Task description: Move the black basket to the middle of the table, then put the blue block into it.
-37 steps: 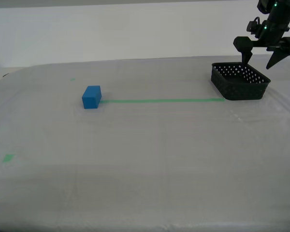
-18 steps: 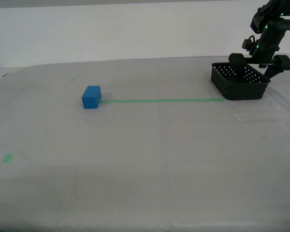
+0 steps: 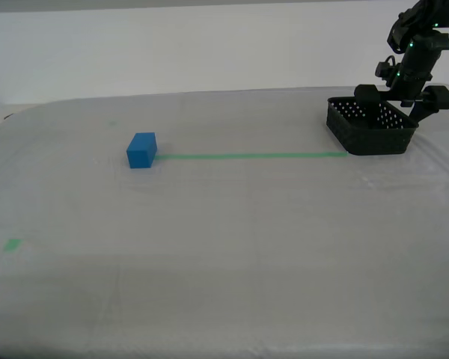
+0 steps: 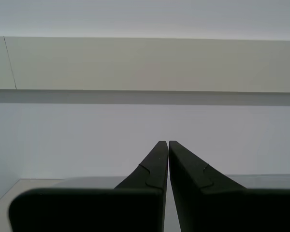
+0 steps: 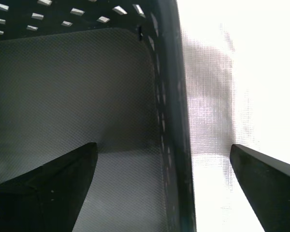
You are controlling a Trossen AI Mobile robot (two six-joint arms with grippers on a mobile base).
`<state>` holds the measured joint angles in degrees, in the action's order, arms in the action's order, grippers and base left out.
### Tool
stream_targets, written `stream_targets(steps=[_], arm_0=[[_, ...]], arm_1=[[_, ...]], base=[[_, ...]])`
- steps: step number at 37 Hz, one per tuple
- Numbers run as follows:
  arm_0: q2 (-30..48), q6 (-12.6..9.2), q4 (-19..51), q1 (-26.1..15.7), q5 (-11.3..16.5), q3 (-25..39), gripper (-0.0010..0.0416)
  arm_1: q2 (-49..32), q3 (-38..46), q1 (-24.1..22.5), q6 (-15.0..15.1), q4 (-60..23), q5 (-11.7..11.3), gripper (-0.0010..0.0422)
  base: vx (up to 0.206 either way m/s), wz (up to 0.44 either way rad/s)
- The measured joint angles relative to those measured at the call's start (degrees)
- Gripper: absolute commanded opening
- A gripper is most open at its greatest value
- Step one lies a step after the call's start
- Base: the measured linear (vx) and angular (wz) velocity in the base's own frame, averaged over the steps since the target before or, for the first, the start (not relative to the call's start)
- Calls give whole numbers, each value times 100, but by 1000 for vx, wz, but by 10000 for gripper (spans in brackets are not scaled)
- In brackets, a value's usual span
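Observation:
The black basket point(image 3: 373, 126) stands at the far end of the table point(image 3: 232, 247), on the exterior view's right. My first gripper point(image 3: 402, 101) is open and lowered over the basket's far right wall. In the first wrist view the wall point(image 5: 171, 96) runs between the spread fingers of the gripper point(image 5: 163, 146), one finger over the basket's floor point(image 5: 77, 87) and one outside it. The blue block point(image 3: 141, 149) sits alone on the exterior view's left, far from both grippers. My second gripper point(image 4: 168, 143) is shut and empty, facing a pale wall; it does not show in the exterior view.
A thin green tape line point(image 3: 247, 155) runs from the block to the basket. Small green tape marks lie at the near left point(image 3: 13, 244) and far left point(image 3: 112, 123). The table's far edge is close behind the basket.
My first gripper has come down from above the basket until its open fingers straddle the far right wall. The basket and block have not moved.

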<state>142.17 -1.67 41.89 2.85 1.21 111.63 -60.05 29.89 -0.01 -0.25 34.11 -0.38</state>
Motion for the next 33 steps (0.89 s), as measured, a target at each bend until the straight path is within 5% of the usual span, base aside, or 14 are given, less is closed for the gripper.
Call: stream_targets(steps=[33], arm_0=[[0, -118, 26, -22, -70, 0, 26]], arm_1=[[0, 0, 0, 2, 0, 0, 0]], base=[[0, 0]])
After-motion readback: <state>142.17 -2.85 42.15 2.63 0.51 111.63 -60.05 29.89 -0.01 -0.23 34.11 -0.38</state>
